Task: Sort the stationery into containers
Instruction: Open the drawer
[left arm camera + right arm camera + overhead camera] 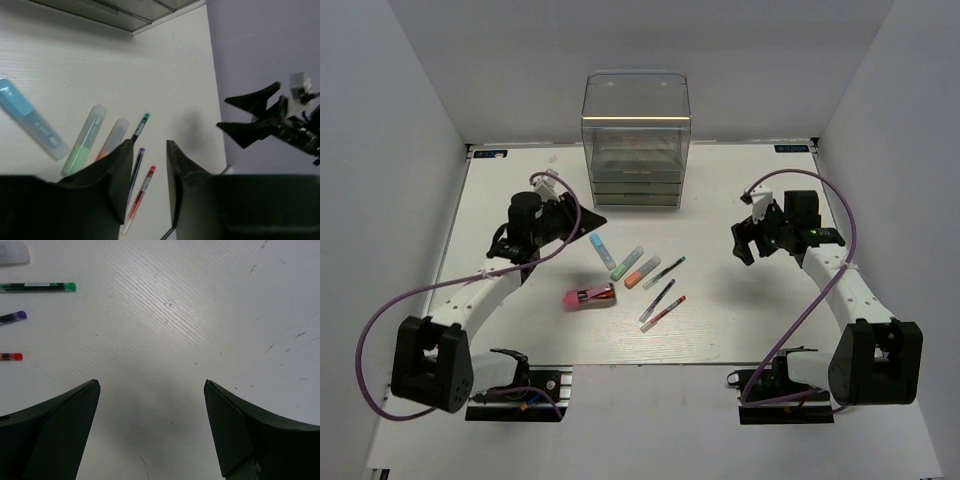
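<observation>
The left gripper (582, 220) hangs just left of the scattered stationery, the right gripper (745, 240) well off to the other side; from above, the pink block (590, 296), the markers (627, 262) and the pens (664, 272) lie in a loose fan on the table (520, 340) in front of the clear cabinet (635, 140), none inside it; through the left wrist, the jaws stand partly spread with nothing between them, the purple-tipped pen (137, 162) and red pen (142, 190) showing in the gap below; through the right wrist, the jaws gape wide and empty, pen tips at the left edge; those pens look light, stiff and smooth, likely to roll, so I'd pinch one mid-barrel, across the shaft.
</observation>
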